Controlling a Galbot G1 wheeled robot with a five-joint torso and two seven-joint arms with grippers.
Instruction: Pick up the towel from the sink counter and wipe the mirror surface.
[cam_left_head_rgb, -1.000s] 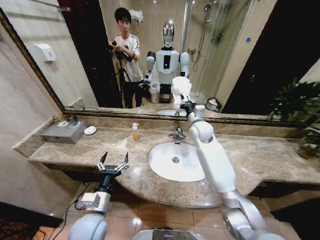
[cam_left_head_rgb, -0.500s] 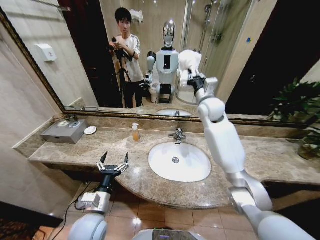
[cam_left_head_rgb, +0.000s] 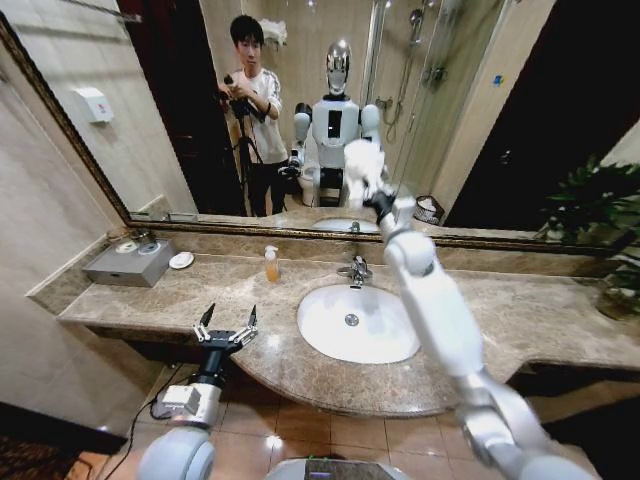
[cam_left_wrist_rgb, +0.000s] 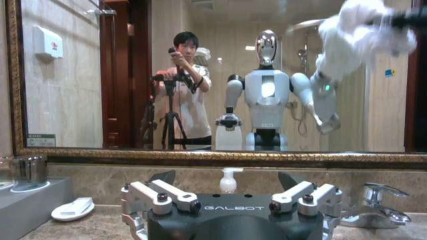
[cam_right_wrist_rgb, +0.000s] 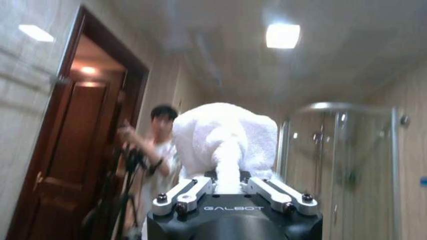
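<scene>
My right gripper (cam_left_head_rgb: 372, 196) is shut on the white towel (cam_left_head_rgb: 363, 163), and its arm is stretched out over the basin. It holds the bunched cloth up at the mirror (cam_left_head_rgb: 180, 120), above the tap. In the right wrist view the towel (cam_right_wrist_rgb: 227, 142) bulges out between the closed fingers (cam_right_wrist_rgb: 183, 195) of the right gripper (cam_right_wrist_rgb: 229, 187). In the left wrist view the towel (cam_left_wrist_rgb: 363, 30) is a blur high on the mirror (cam_left_wrist_rgb: 87, 75). My left gripper (cam_left_head_rgb: 226, 324) hangs open and empty at the front edge of the sink counter (cam_left_head_rgb: 520, 310). It shows again as the left gripper (cam_left_wrist_rgb: 230, 192).
On the counter are a white basin (cam_left_head_rgb: 350, 325), a chrome tap (cam_left_head_rgb: 355, 270), an amber soap bottle (cam_left_head_rgb: 270, 263), a grey box (cam_left_head_rgb: 128, 262) and a white dish (cam_left_head_rgb: 181, 260). A plant (cam_left_head_rgb: 600, 220) stands at the far right. The mirror reflects a person with a tripod.
My right arm swept the towel up and to the right across the mirror. It then came back down and to the left. The left arm has stayed still.
</scene>
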